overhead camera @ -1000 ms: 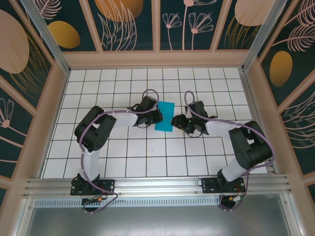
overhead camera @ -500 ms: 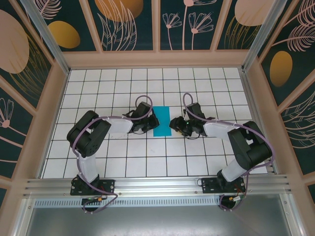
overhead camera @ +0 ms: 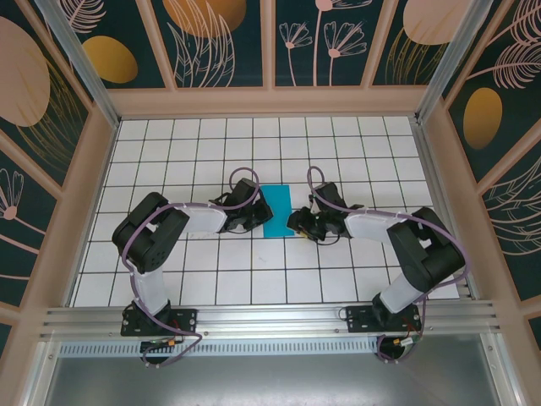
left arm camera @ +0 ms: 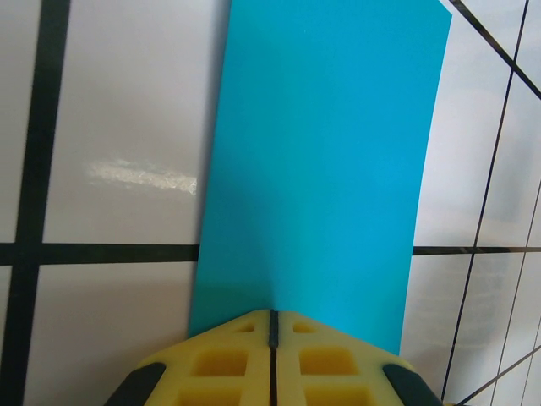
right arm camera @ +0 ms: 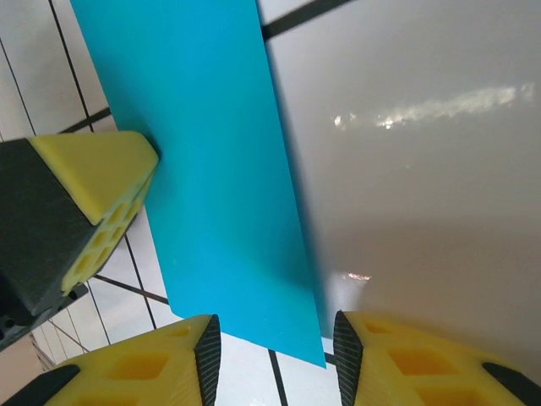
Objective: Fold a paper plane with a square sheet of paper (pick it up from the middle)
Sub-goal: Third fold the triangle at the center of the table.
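While the left gripper is clenched shut, tips touching the near edge of the square sheet of paper, now a flat teal rectangle stretching ahead of it, the right gripper is released, paper corner between its jaws.

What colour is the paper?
Plain teal-blue paper, clearest in the left wrist view.

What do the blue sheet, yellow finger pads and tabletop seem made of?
Sheet: thin matte paper; crisp straight edges, no glare. Left gripper pads: likely soft foam or rubber; matte yellow with moulded square cells. Table: hard glossy white surface, material unclear; light streaks reflect.
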`<state>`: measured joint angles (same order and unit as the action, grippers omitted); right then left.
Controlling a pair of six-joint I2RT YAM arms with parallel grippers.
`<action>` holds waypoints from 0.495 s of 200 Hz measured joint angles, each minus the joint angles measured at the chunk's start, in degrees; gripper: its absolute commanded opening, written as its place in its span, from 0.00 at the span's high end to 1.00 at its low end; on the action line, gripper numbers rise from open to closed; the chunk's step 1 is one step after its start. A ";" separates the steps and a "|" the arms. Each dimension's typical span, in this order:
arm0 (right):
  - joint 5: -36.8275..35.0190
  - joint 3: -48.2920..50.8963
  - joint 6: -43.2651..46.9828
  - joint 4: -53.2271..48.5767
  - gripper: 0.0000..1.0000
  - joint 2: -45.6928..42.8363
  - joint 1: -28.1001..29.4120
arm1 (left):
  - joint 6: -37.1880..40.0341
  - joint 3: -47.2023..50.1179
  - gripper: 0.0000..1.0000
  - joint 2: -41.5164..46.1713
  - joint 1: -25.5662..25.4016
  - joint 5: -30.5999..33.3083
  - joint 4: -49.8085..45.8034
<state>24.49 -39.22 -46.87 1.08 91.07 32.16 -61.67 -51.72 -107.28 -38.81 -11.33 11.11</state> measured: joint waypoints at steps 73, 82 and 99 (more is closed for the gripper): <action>2.16 -0.02 -0.02 0.15 0.62 0.87 0.63 | -0.15 0.04 0.92 0.00 0.00 0.00 0.09; 2.45 -0.02 -0.04 0.42 0.63 0.87 0.63 | -0.15 0.09 0.92 0.00 0.00 0.00 0.17; 2.60 0.00 -0.48 1.36 0.65 0.87 0.63 | -0.15 0.20 0.92 0.00 0.00 0.00 0.31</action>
<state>27.09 -39.22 -47.35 2.44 91.94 32.80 -61.82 -51.53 -107.28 -38.81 -11.33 11.42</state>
